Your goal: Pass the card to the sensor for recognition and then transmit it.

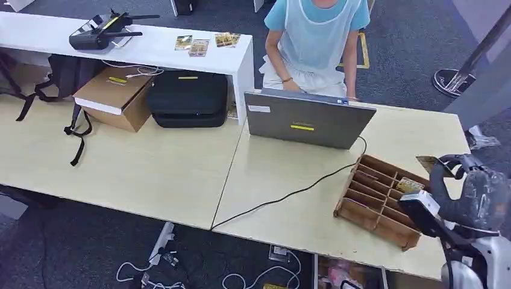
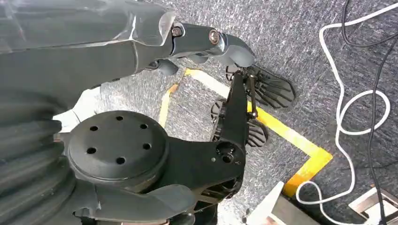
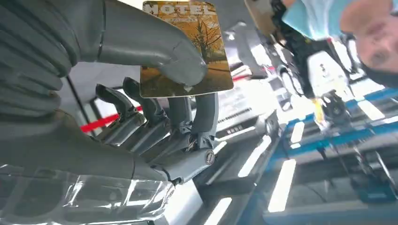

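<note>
At the head view's right edge the right hand (image 1: pixel 467 186) pinches the card (image 3: pixel 187 51), likely thin, stiff, light and slick, so an edge pinch suits; the left hand is open and empty.

Plenty of bare worktop (image 1: pixel 150 174) on the left half, with a cardboard box, a black case and backpack straps along the far edge. The right half is tighter: an open laptop (image 1: pixel 307 120) stands at the far edge with a person (image 1: pixel 316 42) seated right behind it, its black cable (image 1: pixel 289 194) trails across to the near edge, and the wooden divider tray (image 1: pixel 376 201) sits just beside the right hand (image 1: pixel 467 186) holding the card (image 1: pixel 429 164).
</note>
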Tool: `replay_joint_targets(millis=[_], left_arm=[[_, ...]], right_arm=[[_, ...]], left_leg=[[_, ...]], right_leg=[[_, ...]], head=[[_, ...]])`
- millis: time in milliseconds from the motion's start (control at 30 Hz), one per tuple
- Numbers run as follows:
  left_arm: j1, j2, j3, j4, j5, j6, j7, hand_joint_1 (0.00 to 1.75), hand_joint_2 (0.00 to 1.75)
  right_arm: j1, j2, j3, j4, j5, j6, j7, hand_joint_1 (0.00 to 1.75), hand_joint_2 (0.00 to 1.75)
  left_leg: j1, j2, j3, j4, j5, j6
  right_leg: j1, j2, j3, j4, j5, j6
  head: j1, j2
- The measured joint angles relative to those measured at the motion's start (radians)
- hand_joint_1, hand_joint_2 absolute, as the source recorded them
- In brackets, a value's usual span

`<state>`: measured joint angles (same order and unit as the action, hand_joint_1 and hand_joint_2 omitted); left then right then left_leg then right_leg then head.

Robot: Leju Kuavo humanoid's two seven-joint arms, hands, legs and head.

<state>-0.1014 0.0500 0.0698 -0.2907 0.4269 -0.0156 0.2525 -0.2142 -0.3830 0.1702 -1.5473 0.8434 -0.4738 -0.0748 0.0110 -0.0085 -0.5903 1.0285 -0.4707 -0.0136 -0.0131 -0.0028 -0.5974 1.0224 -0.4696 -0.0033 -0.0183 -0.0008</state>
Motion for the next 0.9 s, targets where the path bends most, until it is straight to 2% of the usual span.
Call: replay_joint_targets(millis=[133,300,433,567,700,900], left_arm=[[-0.018,0.000,-0.027,0.000,-0.004,0.005,0.000,0.00,1.75],[-0.042,-0.001,-0.061,0.000,0.005,0.011,0.000,0.00,1.75],[-0.061,-0.002,-0.090,0.000,0.025,0.019,0.000,0.00,1.75],[-0.081,-0.010,-0.117,0.000,0.053,0.043,0.000,0.00,1.75],[-0.099,-0.024,-0.138,0.000,0.087,0.070,0.000,0.00,1.75],[-0.114,-0.037,-0.157,0.000,0.120,0.088,0.000,0.00,1.75]], right_arm=[[-0.147,0.000,0.059,0.038,-0.008,0.018,-0.025,1.75,1.75],[-0.408,0.028,0.196,0.181,-0.027,0.064,-0.040,1.75,1.75],[-0.623,0.103,0.319,0.353,-0.052,0.124,-0.035,1.75,1.75],[-0.781,0.194,0.411,0.514,-0.069,0.167,-0.032,1.75,1.75],[-0.895,0.284,0.482,0.654,-0.072,0.205,-0.022,1.75,1.75],[-0.989,0.378,0.559,0.806,-0.060,0.236,-0.010,1.75,1.75]], left_leg=[[0.000,0.002,0.000,0.000,0.001,0.000],[0.000,0.003,0.000,0.000,0.004,-0.001],[0.000,0.003,0.000,0.000,0.005,-0.002],[0.001,0.002,0.000,0.000,0.006,-0.003],[0.001,0.002,0.000,0.000,0.006,-0.003],[0.001,0.002,0.000,0.000,0.006,-0.003]], right_leg=[[0.000,0.002,0.000,0.000,0.001,0.000],[0.000,0.002,-0.001,0.001,0.003,-0.002],[0.000,0.003,-0.002,0.002,0.004,-0.002],[0.001,0.002,-0.002,0.003,0.004,-0.002],[0.001,0.002,-0.002,0.003,0.004,-0.002],[0.001,0.002,-0.002,0.003,0.004,-0.002]], head=[[0.000,0.000],[0.000,0.000],[0.000,0.000],[0.000,0.000],[0.001,0.000],[0.001,0.000]])
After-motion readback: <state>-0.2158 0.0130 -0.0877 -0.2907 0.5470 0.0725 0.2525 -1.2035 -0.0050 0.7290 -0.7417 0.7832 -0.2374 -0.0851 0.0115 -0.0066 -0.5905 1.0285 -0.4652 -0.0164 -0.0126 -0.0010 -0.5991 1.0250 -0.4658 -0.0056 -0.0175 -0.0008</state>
